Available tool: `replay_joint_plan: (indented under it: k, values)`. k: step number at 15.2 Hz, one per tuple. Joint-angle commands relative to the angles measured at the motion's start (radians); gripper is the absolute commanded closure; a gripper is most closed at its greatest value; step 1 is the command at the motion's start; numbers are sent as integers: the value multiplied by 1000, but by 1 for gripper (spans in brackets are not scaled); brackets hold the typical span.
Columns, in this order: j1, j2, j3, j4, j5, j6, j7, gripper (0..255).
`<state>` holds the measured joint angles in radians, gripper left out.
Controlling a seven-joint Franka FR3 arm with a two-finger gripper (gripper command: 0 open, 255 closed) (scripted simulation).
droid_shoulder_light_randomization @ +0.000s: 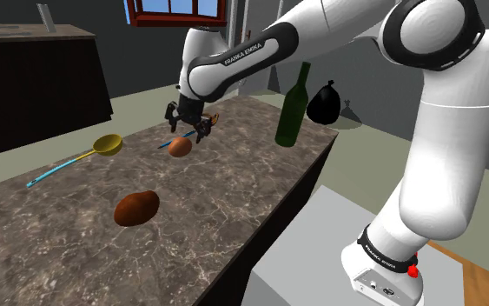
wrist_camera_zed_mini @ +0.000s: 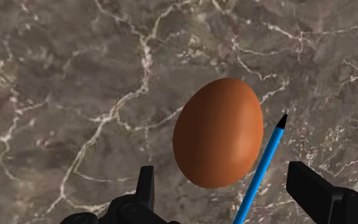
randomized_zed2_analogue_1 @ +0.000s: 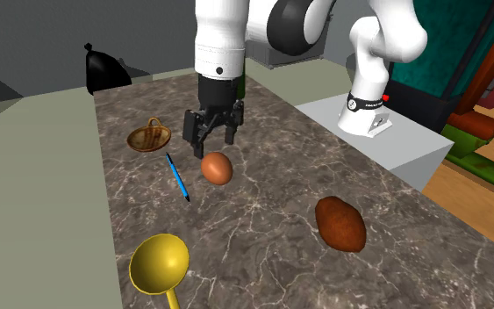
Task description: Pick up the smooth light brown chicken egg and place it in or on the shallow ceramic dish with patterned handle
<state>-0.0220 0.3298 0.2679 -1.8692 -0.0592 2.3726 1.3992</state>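
Right now the job is at its first step, which is getting hold of the egg point(randomized_zed2_analogue_1: 217, 168). The gripper point(randomized_zed2_analogue_1: 211, 137) hangs just above the egg and does not touch it. Its two black fingers point(wrist_camera_zed_mini: 147, 186) stand wide apart with nothing held between them. The egg lies on its side on the dark stone bench point(randomized_zed2_analogue_1: 262, 255), which has white lines running all over it. A blue pen point(randomized_zed2_analogue_1: 178, 176) lies just beside the egg, and I cannot tell if the two touch. The dish point(randomized_zed2_analogue_1: 148, 137) sits near, on the far side of the pen, toward the second exterior view's upper left. It is brown and shallow with a loop handle on top, and nothing is in it. For the next move, I think the gripper has to come straight down so that one finger goes on each side of the egg. It should keep the pen out of the way, since the pen sits close to where one finger would land. Then the fingers need to close softly, because an egg is round and could slip out or roll off. The egg looks smooth and a bit shiny, orange-brown all over. It has no spots, and one end is a little more pointed than the other.
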Motion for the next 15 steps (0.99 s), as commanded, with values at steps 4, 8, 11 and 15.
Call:
replay_joint_plan:
  k: [4,8,11,15]
  values:
    - [12,53,-8,13,-18,40,20,0]
    - [17,79,-13,15,-27,64,26,0]
    - [17,79,-13,15,-27,64,26,0]
    - [17,79,-13,15,-27,64,26,255]
